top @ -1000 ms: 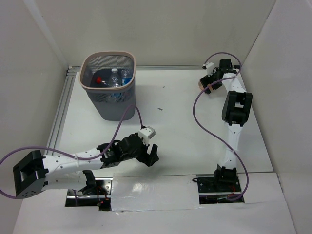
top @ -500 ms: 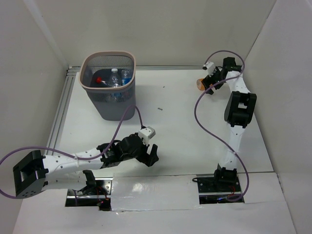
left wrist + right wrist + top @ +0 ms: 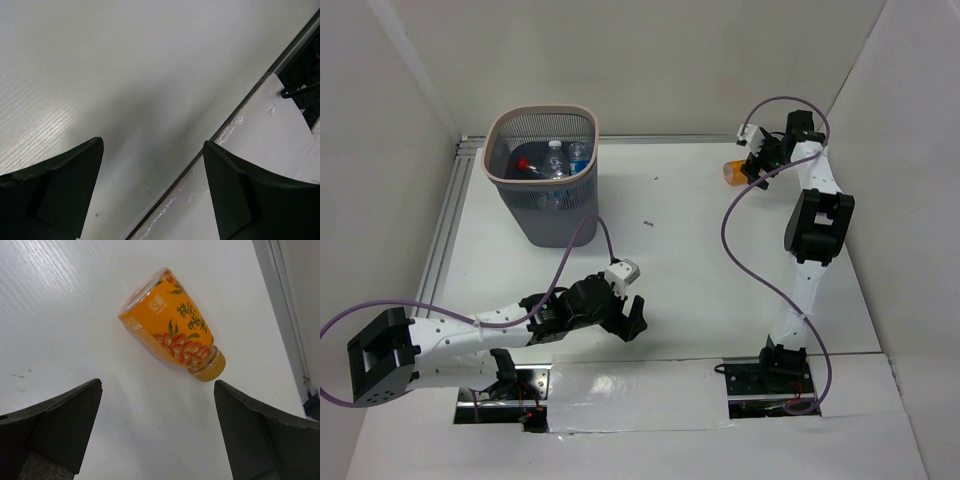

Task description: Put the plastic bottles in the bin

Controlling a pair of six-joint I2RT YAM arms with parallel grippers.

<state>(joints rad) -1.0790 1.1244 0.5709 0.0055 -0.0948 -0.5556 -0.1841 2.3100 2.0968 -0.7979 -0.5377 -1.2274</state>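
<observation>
The bin (image 3: 542,228), dark wire mesh with a pinkish rim, stands at the far left. Inside lie plastic bottles (image 3: 556,163), one with a red cap (image 3: 522,161). An orange-labelled bottle (image 3: 733,171) lies on its side at the far right; in the right wrist view it (image 3: 170,322) lies just beyond the fingers, orange cap to the lower right. My right gripper (image 3: 756,165) is open and empty beside it, apart from it. My left gripper (image 3: 635,316) is open and empty, low over the near table by the front seam.
A metal rail (image 3: 445,215) runs along the table's left edge. White walls close in at the back and both sides. Taped white panels (image 3: 650,395) and the arm bases lie along the near edge. A small dark mark (image 3: 647,223) is mid-table.
My right gripper has risen up and away from the orange bottle, which now shows more fully on the table. The left arm has not moved.
</observation>
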